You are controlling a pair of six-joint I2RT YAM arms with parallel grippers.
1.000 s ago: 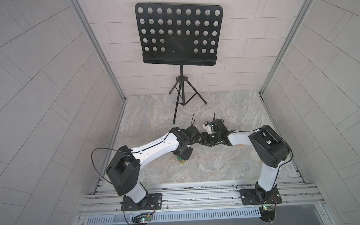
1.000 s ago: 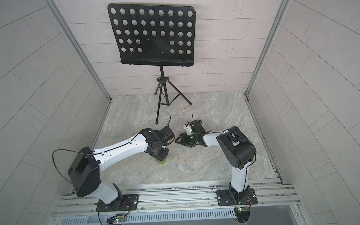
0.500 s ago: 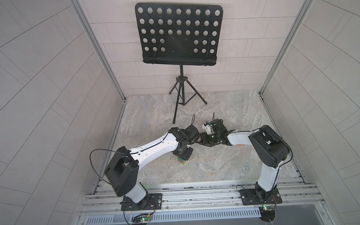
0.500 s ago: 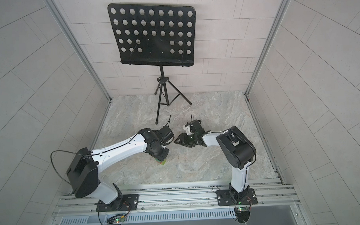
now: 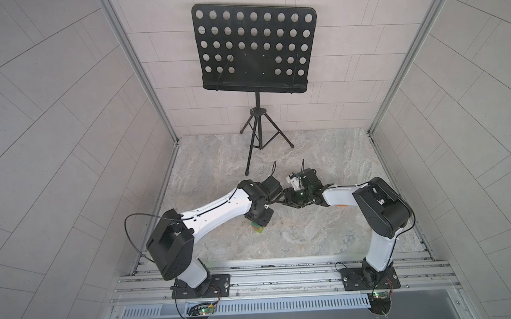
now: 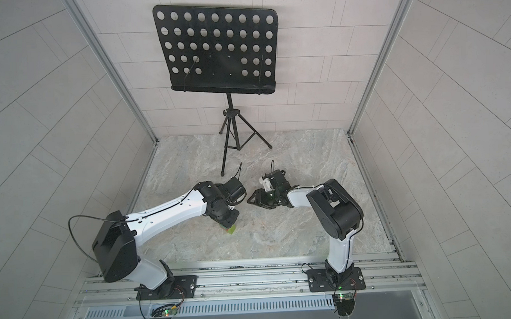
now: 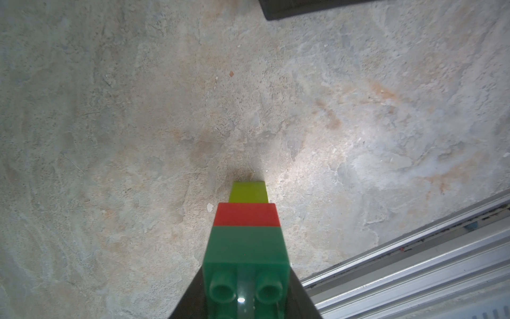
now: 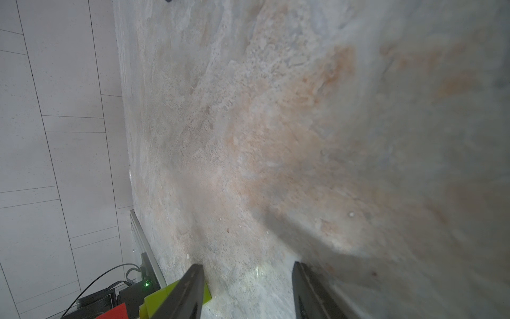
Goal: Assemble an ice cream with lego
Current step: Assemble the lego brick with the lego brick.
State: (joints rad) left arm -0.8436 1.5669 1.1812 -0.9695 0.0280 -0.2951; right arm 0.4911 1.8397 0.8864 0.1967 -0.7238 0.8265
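The ice cream is a short lego stack, a dark green brick (image 7: 245, 248) over a red brick (image 7: 245, 215) over a lime-green brick (image 7: 248, 192). It stands upright with its lime foot on the stone table. My left gripper (image 7: 245, 298) is shut on the studded dark green top. In both top views the lego stack (image 5: 258, 228) (image 6: 230, 229) peeks out under the left gripper (image 5: 258, 221). My right gripper (image 8: 247, 273) is open with only bare table between its fingers. It lies low beside the left wrist (image 5: 290, 198). One right finger (image 8: 190, 290) partly covers the lime brick (image 8: 162, 299).
A black music stand (image 5: 253, 49) on a tripod (image 5: 258, 142) stands at the back middle. Tiled walls close in the left, right and back. An aluminium rail (image 5: 281, 270) (image 7: 414, 262) runs along the front edge, close to the stack.
The right gripper has edged slightly toward the left arm. The left gripper has shifted slightly to the left, and the stack has hardly moved.
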